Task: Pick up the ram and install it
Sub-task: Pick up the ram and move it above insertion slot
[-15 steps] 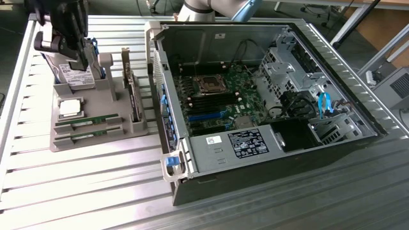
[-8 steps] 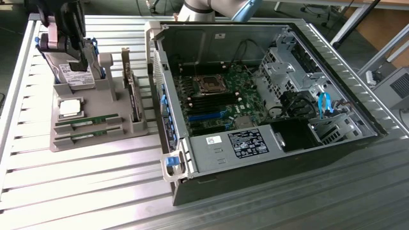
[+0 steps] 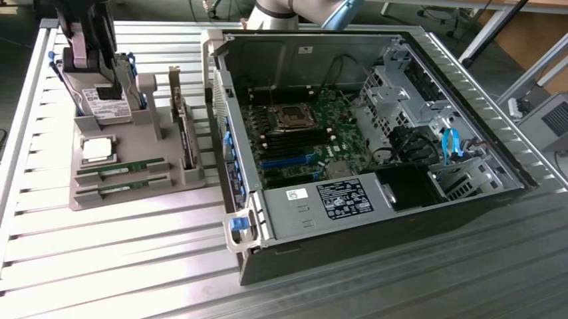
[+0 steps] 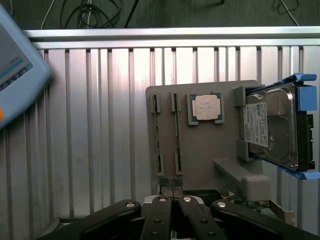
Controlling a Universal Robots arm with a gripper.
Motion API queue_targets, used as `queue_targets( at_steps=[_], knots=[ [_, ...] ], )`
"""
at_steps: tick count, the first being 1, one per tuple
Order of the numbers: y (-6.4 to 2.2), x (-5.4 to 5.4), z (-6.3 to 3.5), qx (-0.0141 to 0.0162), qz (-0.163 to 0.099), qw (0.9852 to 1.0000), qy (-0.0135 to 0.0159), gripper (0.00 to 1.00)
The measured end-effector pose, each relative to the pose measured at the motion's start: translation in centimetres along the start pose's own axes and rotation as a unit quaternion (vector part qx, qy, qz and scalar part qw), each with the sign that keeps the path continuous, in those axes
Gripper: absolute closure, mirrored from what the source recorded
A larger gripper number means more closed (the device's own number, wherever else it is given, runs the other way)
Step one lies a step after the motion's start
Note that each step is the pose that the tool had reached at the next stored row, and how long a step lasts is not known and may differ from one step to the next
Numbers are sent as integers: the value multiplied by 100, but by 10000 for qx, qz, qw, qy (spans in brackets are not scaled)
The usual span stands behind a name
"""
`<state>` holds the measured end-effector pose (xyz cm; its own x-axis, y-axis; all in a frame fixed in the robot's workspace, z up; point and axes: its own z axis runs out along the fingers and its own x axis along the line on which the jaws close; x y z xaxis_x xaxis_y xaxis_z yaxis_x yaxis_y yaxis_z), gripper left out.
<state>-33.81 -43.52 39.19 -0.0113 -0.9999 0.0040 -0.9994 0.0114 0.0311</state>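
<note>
Two ram sticks lie side by side in slots of the grey holder tray. In the exterior view they are thin green strips: one ram and its twin. The wrist view looks down on the same tray, where the two ram sticks show edge-on. My gripper hangs above the tray, its tips lining up with the near ends of the sticks. Its black fingers are pressed together, shut on nothing.
On the tray also sit a square silver processor, a hard drive in a blue caddy and an upright expansion card. The open computer case with its motherboard stands at the exterior view's right. A grey tablet-like device lies left of the tray in the wrist view.
</note>
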Motion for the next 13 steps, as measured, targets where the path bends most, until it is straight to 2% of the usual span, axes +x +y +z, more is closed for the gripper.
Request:
queue_targets(
  at_steps=[2,4,5,13],
  knots=[
    [0,0,0,0,0,10000,0,91],
    [0,5,0,0,0,10000,0,78],
    [0,5,0,0,0,10000,0,65],
    [13,6,12,0,0,10000,0,65]
  ],
)
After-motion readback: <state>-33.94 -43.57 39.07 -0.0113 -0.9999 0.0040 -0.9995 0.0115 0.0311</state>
